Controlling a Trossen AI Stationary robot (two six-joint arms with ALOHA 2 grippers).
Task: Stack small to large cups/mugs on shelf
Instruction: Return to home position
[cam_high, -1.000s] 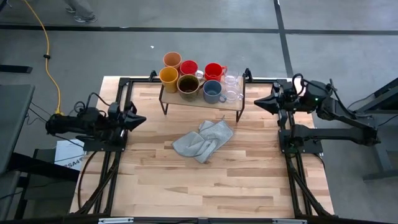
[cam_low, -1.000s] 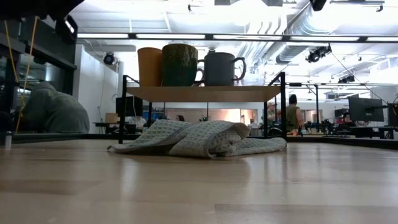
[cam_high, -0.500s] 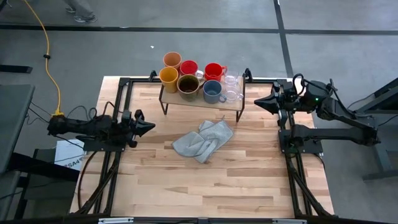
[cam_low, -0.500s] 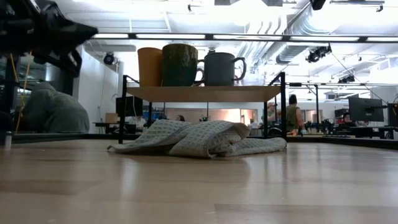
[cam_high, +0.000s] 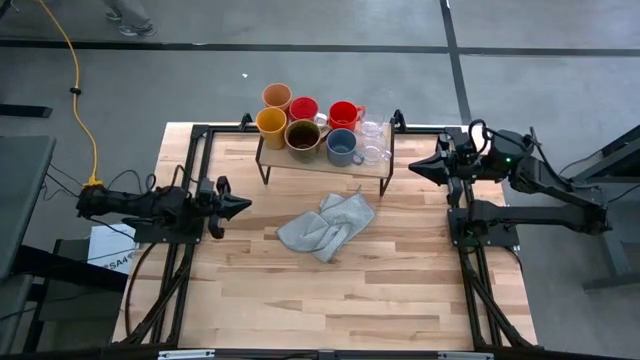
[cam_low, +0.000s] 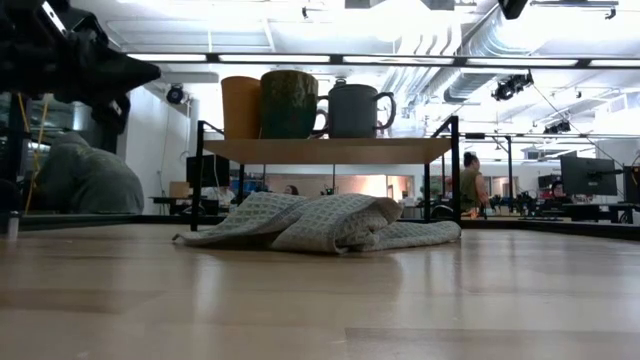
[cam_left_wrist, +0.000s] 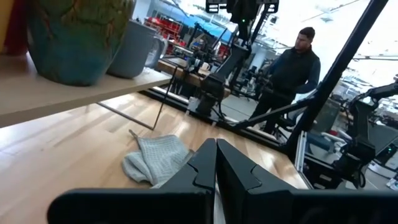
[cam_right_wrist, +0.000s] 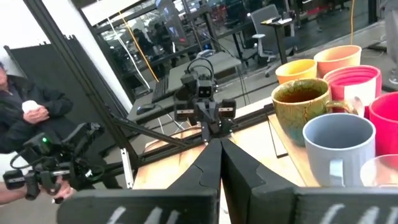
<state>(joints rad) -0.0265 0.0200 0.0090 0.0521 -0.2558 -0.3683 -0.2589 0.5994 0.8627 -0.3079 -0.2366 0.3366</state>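
Note:
The shelf (cam_high: 325, 160) stands at the table's far middle on thin black legs. On its board stand the mugs: a peach tumbler (cam_high: 277, 96), two red mugs (cam_high: 303, 108) (cam_high: 343, 114), a yellow one (cam_high: 271, 122), a brown one (cam_high: 302, 135), a grey-blue one (cam_high: 341, 147) and two clear glass cups (cam_high: 373, 141). My left gripper (cam_high: 245, 205) is shut and hangs level over the table's left side, pointing at the grey cloth (cam_high: 327, 225). My right gripper (cam_high: 413, 167) is shut and held high at the right, beside the shelf's right end.
The crumpled grey cloth (cam_low: 320, 222) lies on the tabletop just in front of the shelf (cam_low: 330, 150). Black frame rails (cam_high: 190, 160) run along the table's left and right sides. A person (cam_left_wrist: 292, 68) stands beyond the table.
My left gripper has sunk and reached a little way toward the table's middle, staying shut and level. In the low view it has come down into the top left corner. The mugs and the cloth have stayed where they were.

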